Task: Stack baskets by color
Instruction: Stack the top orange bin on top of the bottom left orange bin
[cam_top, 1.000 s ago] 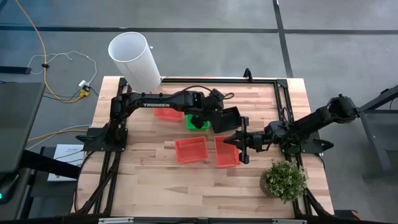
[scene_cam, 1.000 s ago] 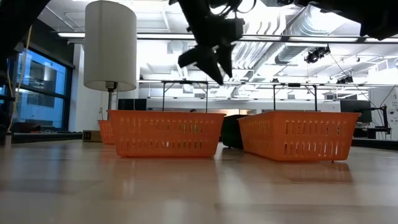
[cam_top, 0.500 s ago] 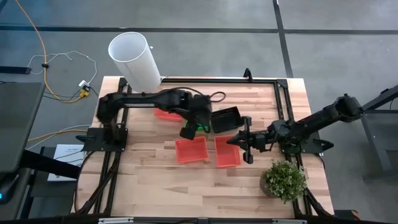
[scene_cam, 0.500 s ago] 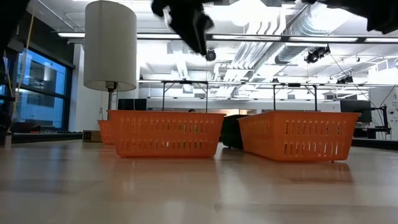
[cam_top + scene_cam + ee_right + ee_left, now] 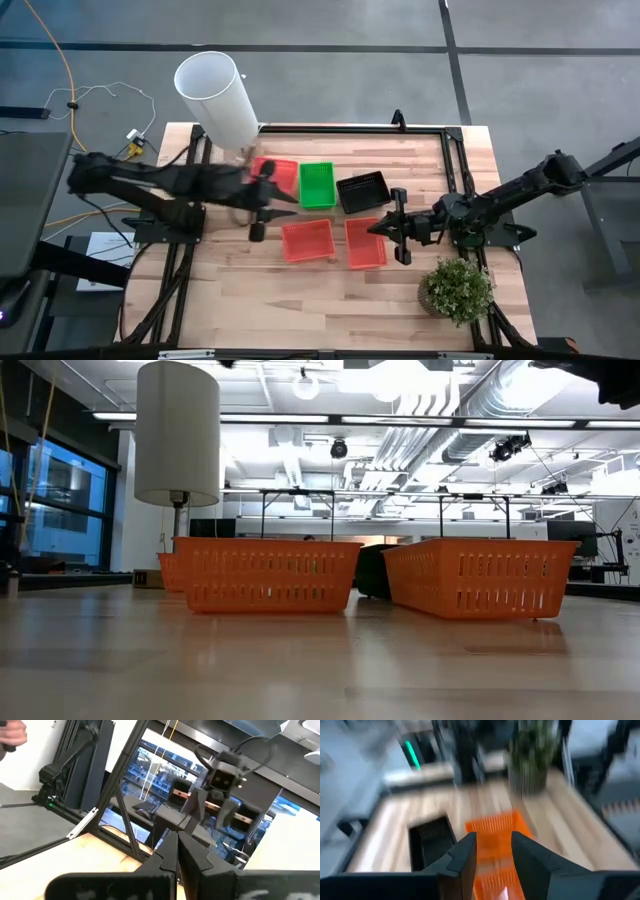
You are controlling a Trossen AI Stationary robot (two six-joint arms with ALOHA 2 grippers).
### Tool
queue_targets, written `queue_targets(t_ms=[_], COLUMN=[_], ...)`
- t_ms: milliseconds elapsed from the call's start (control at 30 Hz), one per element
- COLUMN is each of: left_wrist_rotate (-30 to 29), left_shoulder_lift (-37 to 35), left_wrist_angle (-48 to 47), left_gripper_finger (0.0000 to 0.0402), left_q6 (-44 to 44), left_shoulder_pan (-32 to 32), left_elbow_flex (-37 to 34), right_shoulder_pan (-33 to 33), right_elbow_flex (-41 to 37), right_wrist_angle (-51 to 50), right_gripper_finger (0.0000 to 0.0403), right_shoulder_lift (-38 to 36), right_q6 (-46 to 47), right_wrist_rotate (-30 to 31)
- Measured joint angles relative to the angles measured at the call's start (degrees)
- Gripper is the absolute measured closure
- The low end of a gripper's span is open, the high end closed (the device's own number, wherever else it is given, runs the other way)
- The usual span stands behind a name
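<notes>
Left claw (image 5: 492, 851) shows parted, empty fingers in its wrist view

left wrist view: all smeared; a black basket (image 5: 432, 842), a red basket (image 5: 497, 827) and the potted plant (image 5: 532, 757) show only as soft shapes.
left gripper (image 5: 257, 212): blurred from above; its fingers still show parted.
low view: the black basket (image 5: 372, 570) is mostly hidden between two red ones; neither gripper shows.
stacks: how many baskets sit nested in each pile can't be told from overhead.
right wrist view: table cut off at the bottom edge.
</notes>
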Motion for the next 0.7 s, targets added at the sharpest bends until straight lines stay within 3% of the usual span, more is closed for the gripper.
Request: queue_targets(t_ms=[167,300,433,700], left_wrist_rotate=[-8.5,-13.6,-15.5,-13.8], left_shoulder_lift=[-13.1,-20.2,-25.0,-29.6], left_wrist_angle=[23.8,35.9,40.9,40.0], left_gripper_finger=[0.0295,0.0296,0.0296,0.0296], left_q6=[1.2,3.0,3.6,4.1], left_shoulder_pan=[-5.5,-7.3,-7.4,-7.7], left_elbow_flex=[-18.5,-29.4,-36.3,-40.2], right_shoulder_pan=[0.0,0.0,-0.6,-3.5], right_elbow_flex=[0.0,0.0,0.0,0.0], right_wrist_angle=[0.1,0.2,-0.1,-0.4], right_gripper_finger=[0.0403,0.0403,0.0403,0.0403], right_shoulder_lift=[0.0,0.0,0.0,0.1], right_q6=[0.1,0.9,2.2,9.7], right_wrist_rotate=[0.6,3.2,5.7,5.5])
